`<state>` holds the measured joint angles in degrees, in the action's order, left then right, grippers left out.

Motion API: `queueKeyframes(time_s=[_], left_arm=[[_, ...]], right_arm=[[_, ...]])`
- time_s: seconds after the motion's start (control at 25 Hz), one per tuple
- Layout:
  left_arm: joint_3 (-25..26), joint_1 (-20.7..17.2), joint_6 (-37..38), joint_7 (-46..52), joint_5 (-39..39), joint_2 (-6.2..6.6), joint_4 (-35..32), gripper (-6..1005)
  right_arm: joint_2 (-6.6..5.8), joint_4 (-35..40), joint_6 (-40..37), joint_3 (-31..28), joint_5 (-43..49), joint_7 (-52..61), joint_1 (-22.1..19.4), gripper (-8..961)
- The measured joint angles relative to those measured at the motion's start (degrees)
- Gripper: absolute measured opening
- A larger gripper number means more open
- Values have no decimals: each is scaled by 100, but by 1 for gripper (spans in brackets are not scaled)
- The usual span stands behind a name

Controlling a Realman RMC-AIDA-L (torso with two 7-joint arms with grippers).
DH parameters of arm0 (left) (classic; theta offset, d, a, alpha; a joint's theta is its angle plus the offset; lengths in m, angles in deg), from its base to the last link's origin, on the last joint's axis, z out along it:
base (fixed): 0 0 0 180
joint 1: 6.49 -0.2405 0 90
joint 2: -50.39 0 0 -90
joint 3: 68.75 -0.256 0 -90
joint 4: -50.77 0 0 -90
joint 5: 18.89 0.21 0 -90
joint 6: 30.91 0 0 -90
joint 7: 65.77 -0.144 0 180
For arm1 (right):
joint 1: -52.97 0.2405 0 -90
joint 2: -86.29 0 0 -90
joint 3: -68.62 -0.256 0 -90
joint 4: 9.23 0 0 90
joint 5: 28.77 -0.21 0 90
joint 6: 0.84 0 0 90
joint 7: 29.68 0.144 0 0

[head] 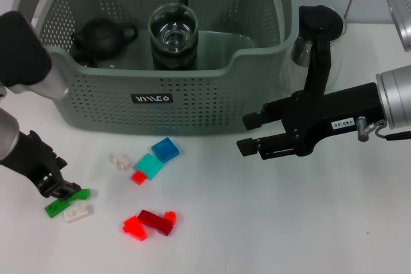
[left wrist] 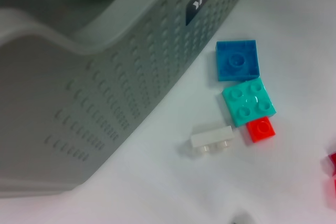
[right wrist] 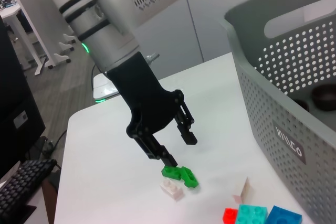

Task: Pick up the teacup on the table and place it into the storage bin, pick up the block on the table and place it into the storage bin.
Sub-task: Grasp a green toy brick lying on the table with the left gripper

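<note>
The grey storage bin (head: pixel 148 104) stands at the back of the table, and its wall (left wrist: pixel 79 93) fills the upper left of the left wrist view. A glass teacup (head: pixel 172 35) stands inside it beside a black teapot (head: pixel 101 38). Low at the table's near left, my left gripper (head: pixel 61 187) (right wrist: pixel 179 150) is open, its fingers straddling a green block (head: pixel 80 194) (right wrist: pixel 181 176) just below them. A second green block (head: pixel 56 208) lies beside it. Before the bin's right front corner, my right gripper (head: pixel 249 134) hovers open and empty.
Loose blocks lie in front of the bin: blue (head: pixel 166 150) (left wrist: pixel 238 60), teal (head: pixel 149 166) (left wrist: pixel 249 101), small red (head: pixel 139 177) (left wrist: pixel 261 129), white (head: pixel 78 214), and a red and dark-red cluster (head: pixel 154 222). A glass kettle (head: pixel 318 36) stands right of the bin.
</note>
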<state>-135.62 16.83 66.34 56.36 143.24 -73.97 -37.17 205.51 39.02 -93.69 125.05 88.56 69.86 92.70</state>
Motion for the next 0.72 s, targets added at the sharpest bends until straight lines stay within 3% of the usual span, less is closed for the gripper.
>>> queueKeyframes(time_s=[0.4, 0.72], left_arm=[[-679, -102, -454, 226, 150, 5, 276, 536], [-825, -113, -551, 280, 161, 11, 355, 535]], right_arm=[[-13, 0, 4, 0, 0, 1, -11, 609], [-6, 0, 4, 0, 0, 4, -12, 610]])
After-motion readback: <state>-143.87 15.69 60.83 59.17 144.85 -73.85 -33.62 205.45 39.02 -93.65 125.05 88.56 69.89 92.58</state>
